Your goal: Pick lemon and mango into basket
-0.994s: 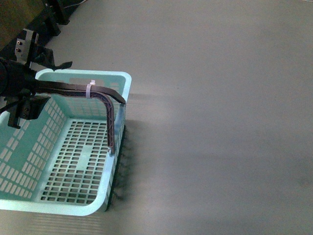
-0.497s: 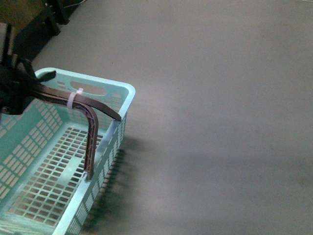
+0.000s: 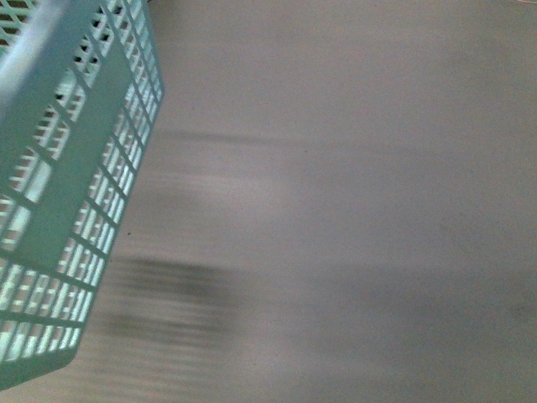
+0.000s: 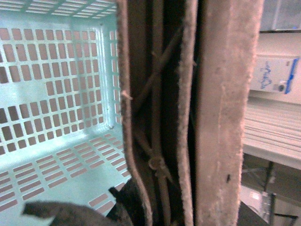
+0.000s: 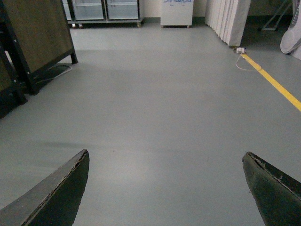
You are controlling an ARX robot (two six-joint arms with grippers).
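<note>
Rightward, open floor [image 3: 352,210] past tilted basket [image 3: 75,193].

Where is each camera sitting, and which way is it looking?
Front view: on the robot's body, looking down at the grey floor; the blurred teal basket hangs on the left; no arm shows.
Left wrist view: on the left arm, looking close along the brown handle into the basket; a dark bit of the left gripper shows.
Right wrist view: on the right arm, looking across the floor toward cabinets; the right gripper shows two spread fingers.
Shared: the front and left wrist views both see the basket.
</note>
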